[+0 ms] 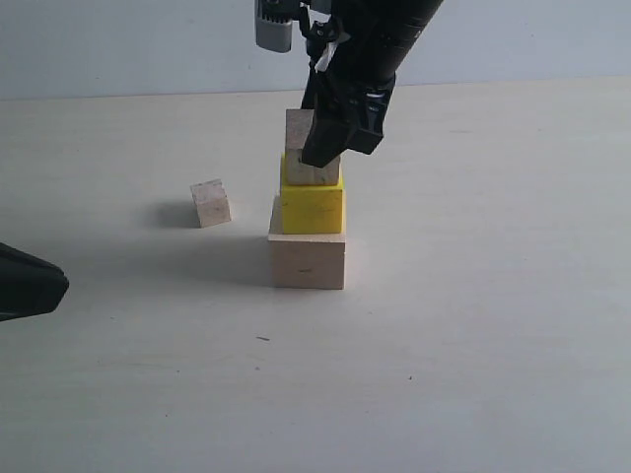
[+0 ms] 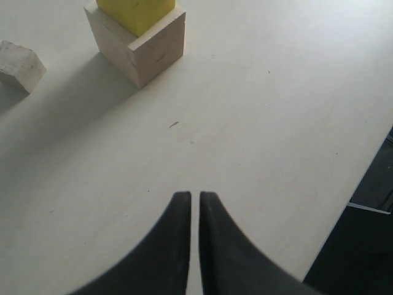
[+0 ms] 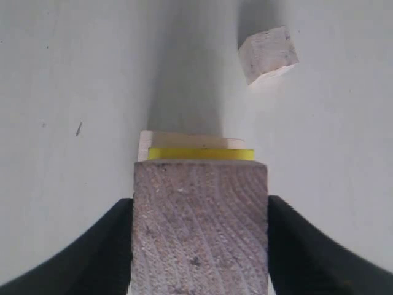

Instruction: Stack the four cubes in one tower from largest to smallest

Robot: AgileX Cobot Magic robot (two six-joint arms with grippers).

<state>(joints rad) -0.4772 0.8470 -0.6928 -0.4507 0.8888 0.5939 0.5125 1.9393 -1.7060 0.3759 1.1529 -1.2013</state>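
Yellow cube (image 1: 312, 205) is set on the big wooden cube (image 1: 308, 261). A third cube (image 1: 299, 148) is clamped by the right gripper (image 1: 325, 150) at the yellow top. The last small cube (image 1: 211, 203) is left lying on the table (image 1: 473, 345), apart from the tower; the left gripper (image 2: 194, 209) is held together, empty.

Right gripper (image 1: 315, 158), clamping a wood cube (image 1: 296, 133), is blocking the top of the centre-frame stack (image 1: 312, 207). A loose small cube (image 1: 211, 203) is standing left of it, apart; table (image 1: 493, 296) at frame right is lying open.
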